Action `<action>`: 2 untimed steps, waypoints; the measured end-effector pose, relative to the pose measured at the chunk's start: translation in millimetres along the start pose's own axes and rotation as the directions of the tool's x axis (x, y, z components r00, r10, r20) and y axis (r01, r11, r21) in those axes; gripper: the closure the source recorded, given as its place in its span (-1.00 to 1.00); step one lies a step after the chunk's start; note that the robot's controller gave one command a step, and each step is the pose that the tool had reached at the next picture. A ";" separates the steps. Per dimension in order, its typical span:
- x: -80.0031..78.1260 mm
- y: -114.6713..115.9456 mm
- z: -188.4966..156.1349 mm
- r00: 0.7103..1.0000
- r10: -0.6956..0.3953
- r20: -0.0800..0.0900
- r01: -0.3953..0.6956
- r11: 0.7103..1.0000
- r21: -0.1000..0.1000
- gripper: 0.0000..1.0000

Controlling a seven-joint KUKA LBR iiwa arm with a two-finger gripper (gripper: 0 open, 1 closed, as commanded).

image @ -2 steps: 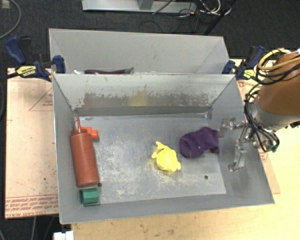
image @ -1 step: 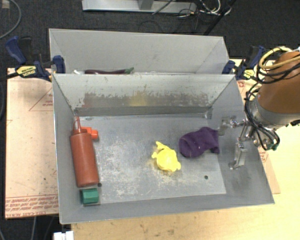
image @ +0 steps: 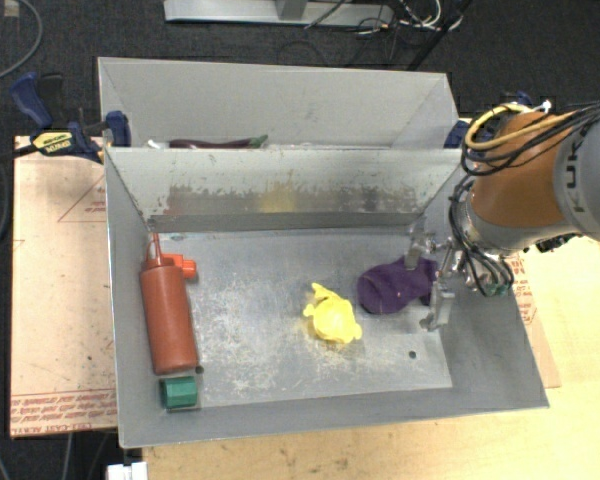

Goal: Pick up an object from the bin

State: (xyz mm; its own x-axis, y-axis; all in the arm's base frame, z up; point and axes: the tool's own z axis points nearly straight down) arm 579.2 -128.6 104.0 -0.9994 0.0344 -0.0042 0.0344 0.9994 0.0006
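My gripper (image: pixel 428 282) is low at the right side of the bin, open, with one finger toward the back wall and the other toward the front. A soft purple lump (image: pixel 388 287) lies on the bin floor just left of it, and its right end reaches in between the two fingers. A crumpled yellow thing (image: pixel 332 318) lies a little further left, close to the purple lump.
A red-brown squeeze bottle (image: pixel 168 313) with an orange nozzle lies along the left wall, with a small green block (image: pixel 180 393) at its near end. The arm comes in over the bin's right rim.
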 end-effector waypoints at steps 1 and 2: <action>-7.6 7.3 24.2 0.999 0.031 -0.009 -0.031 1.000 -0.002 -1.00; -23.7 20.8 -4.3 0.990 0.140 0.003 -0.139 0.990 -0.001 -1.00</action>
State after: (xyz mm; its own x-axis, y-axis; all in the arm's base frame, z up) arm 603.5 -108.6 108.5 -0.9848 0.1735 -0.0074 0.1735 0.9848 0.0023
